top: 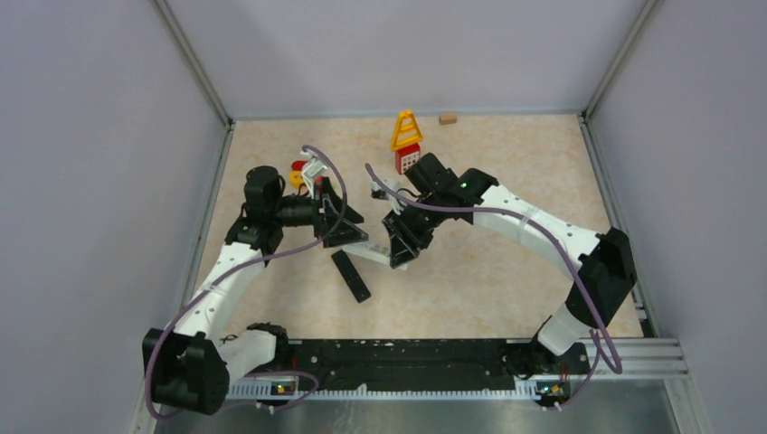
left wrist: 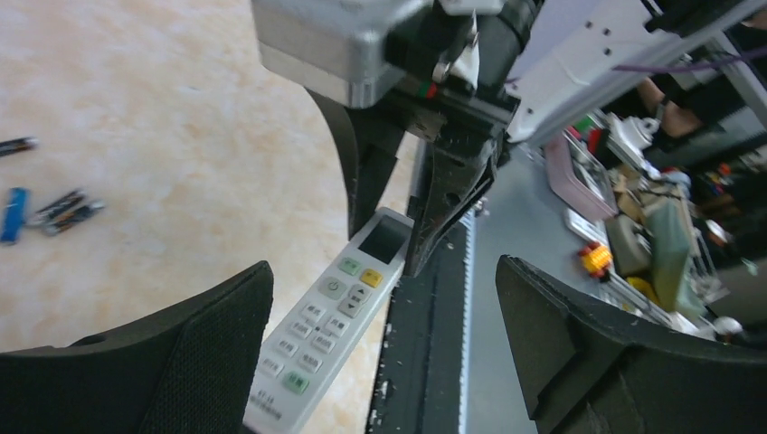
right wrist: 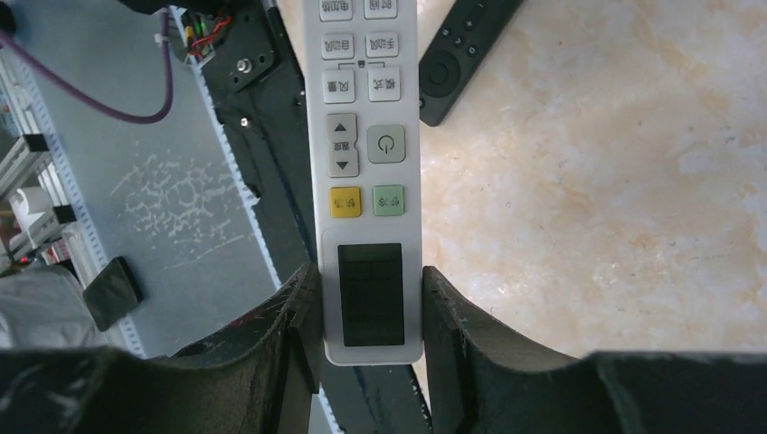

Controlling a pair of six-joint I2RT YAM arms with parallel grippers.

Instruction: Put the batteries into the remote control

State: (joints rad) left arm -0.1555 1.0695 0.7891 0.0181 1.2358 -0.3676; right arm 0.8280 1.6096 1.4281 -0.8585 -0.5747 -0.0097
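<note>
From above, the white remote [top: 369, 250] was held slantwise above the table [top: 506, 172] between the two arms; the right gripper [top: 399, 256] was clamped on its right end, and the left gripper [top: 346, 232] stood just beside its other end; a black remote [top: 351, 276] lay near it on the side toward the arm bases, apart from it; a yellow toy frame [top: 406, 129], a red block [top: 408, 159] and a wooden block [top: 448, 117] sat toward the far wall; the batteries could not be made out here.

In the left wrist view, the left gripper's fingers [left wrist: 181, 362] were spread wide, gripping nothing; the white remote, buttons up, ran toward the gap, its display end pinched by the right gripper; the batteries [left wrist: 54, 210] lay loose on the table well apart from the remote, one blue-wrapped, the rest dark.

In the right wrist view, the right gripper's fingers [right wrist: 289, 334] pressed on both long edges of the white remote at its display; the black remote lay beside it, not touching.
</note>
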